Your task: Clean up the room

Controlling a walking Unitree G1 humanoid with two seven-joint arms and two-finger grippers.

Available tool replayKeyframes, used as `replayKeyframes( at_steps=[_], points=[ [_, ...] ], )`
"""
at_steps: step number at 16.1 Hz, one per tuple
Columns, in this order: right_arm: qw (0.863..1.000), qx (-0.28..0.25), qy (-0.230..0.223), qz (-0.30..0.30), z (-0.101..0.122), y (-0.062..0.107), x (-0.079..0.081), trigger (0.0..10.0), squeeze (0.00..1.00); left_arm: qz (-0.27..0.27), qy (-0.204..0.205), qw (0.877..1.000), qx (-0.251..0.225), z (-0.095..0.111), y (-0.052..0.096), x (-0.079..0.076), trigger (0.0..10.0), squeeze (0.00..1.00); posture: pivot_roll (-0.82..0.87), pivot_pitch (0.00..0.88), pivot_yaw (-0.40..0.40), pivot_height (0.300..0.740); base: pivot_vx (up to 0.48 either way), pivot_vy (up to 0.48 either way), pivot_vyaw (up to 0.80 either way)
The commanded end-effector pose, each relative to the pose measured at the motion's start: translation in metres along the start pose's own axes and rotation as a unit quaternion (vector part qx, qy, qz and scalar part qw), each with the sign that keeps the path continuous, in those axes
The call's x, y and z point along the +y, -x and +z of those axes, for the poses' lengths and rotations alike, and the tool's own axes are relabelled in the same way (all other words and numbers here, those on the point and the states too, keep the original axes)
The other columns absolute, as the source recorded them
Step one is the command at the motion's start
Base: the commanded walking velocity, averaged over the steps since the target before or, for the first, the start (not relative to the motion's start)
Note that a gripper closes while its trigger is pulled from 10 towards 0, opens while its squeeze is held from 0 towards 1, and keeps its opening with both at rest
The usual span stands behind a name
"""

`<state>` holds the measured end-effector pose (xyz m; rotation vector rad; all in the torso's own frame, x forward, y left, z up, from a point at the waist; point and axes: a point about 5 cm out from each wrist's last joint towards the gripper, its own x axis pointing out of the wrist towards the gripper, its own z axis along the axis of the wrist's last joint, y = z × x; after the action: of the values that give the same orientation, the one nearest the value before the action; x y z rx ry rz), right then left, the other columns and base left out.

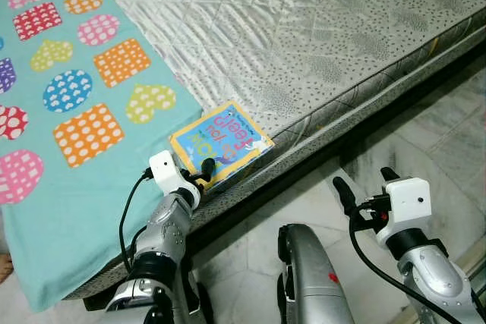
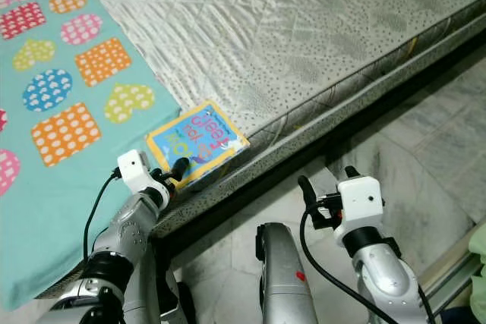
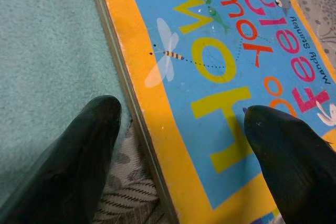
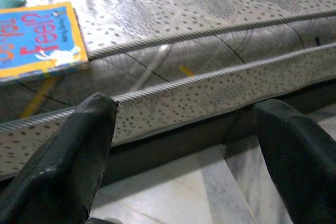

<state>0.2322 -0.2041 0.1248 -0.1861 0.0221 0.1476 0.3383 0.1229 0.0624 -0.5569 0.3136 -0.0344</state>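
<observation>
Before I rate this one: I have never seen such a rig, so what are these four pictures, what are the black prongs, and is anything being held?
Two pictures come from a camera on a humanoid robot's head, looking down at a bed. The other two come from cameras on its wrists, each looking along that arm's two black fingers.

On the mattress lie a teal blanket with coloured shapes and, near the edge, a children's book with a yellow border.

The left gripper is at the book's near corner. Its fingers are open, one over the blanket side and one over the cover, so nothing is held yet. The right gripper hangs open over the tiled floor, beside the bed.
</observation>
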Motion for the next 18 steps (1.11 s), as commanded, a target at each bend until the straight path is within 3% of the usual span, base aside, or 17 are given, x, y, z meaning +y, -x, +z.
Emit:
replayKeyframes(
  at_steps=[1, 6, 9, 10, 11, 12, 13, 16, 18],
  points=[
    [1.000, 0.003, 0.004, -0.004, 0.001, 0.004, -0.003, 10.0, 0.00, 0.013, 0.008, 1.000, 0.013, -0.007, 0.002, 0.009, 10.0, 0.00, -0.30, 0.328, 0.085, 0.554, 0.000, 0.000, 0.00],
    [1.000, -0.003, 0.010, -0.005, 0.008, -0.002, -0.002, 10.0, 0.00, -0.019, 0.120, 0.991, 0.048, -0.019, -0.002, 0.004, 10.0, 0.00, -0.32, 0.318, 0.080, 0.554, 0.000, 0.000, 0.00],
    [1.000, -0.009, 0.018, -0.001, 0.012, -0.004, -0.002, 10.0, 0.00, -0.041, 0.173, 0.982, 0.071, -0.024, -0.003, 0.000, 10.0, 0.00, -0.34, 0.316, 0.076, 0.554, 0.000, 0.000, 0.00],
    [1.000, -0.012, 0.021, -0.003, 0.014, -0.006, -0.004, 10.0, 0.00, -0.054, 0.209, 0.973, 0.087, -0.028, -0.004, -0.003, 10.0, 0.00, -0.35, 0.310, 0.074, 0.554, 0.000, 0.000, 0.00],
    [1.000, -0.016, 0.022, -0.004, 0.017, -0.007, -0.005, 10.0, 0.00, -0.069, 0.227, 0.966, 0.103, -0.031, -0.003, -0.006, 7.3, 0.00, -0.35, 0.308, 0.074, 0.554, 0.000, 0.000, 0.00],
    [1.000, -0.019, 0.023, -0.001, 0.019, -0.007, -0.005, 10.0, 0.00, -0.080, 0.229, 0.964, 0.111, -0.033, -0.003, -0.008, 2.3, 0.00, -0.35, 0.306, 0.074, 0.554, 0.000, 0.000, 0.00],
    [0.999, -0.022, 0.022, 0.008, 0.020, -0.008, -0.003, 10.0, 0.00, -0.090, 0.233, 0.961, 0.116, -0.033, -0.003, -0.010, 0.0, 0.00, -0.36, 0.304, 0.075, 0.554, 0.000, 0.000, 0.00],
    [0.999, -0.025, 0.022, 0.017, 0.021, -0.007, -0.002, 10.0, 0.00, -0.094, 0.244, 0.959, 0.105, -0.030, -0.003, -0.006, 0.0, 0.00, -0.36, 0.299, 0.077, 0.554, 0.000, 0.000, 0.00],
    [0.999, -0.027, 0.025, 0.018, 0.022, -0.007, -0.003, 10.0, 0.00, -0.087, 0.274, 0.953, 0.093, -0.023, -0.004, 0.001, 0.0, 0.00, -0.36, 0.295, 0.077, 0.554, 0.000, 0.000, 0.00]
  ],
)
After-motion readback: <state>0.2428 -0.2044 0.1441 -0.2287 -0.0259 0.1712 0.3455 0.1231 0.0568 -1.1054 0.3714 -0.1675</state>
